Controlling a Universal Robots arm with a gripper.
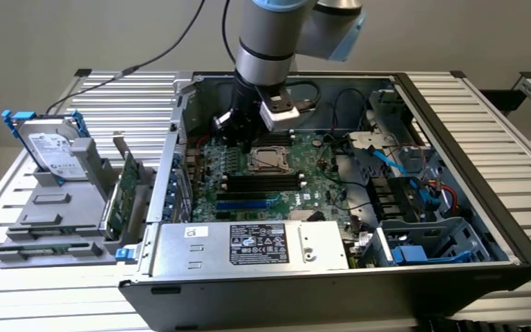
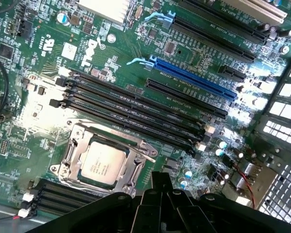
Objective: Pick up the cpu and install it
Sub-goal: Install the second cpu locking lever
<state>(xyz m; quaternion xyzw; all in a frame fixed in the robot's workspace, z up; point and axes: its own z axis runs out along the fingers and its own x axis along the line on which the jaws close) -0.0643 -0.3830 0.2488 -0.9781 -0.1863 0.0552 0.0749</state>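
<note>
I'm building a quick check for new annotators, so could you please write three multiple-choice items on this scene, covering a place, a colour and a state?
1. Where does the cpu lie?
A. In the motherboard socket
B. On the side rack
C. On the power supply

2. What colour is the long expansion slot beside the black ones?
A. Red
B. Blue
C. Yellow

3. How is the gripper?
A. Shut on the cpu
B. Wide open
C. Shut, holding nothing

Key: 1 A, the chip sits inside the socket frame; 2 B, the wrist view shows it blue; 3 C, the cpu lies apart from the fingers.

Dull silver square cpu (image 2: pixel 103 161) flat in its metal-framed motherboard socket, beside black memory slots
</note>
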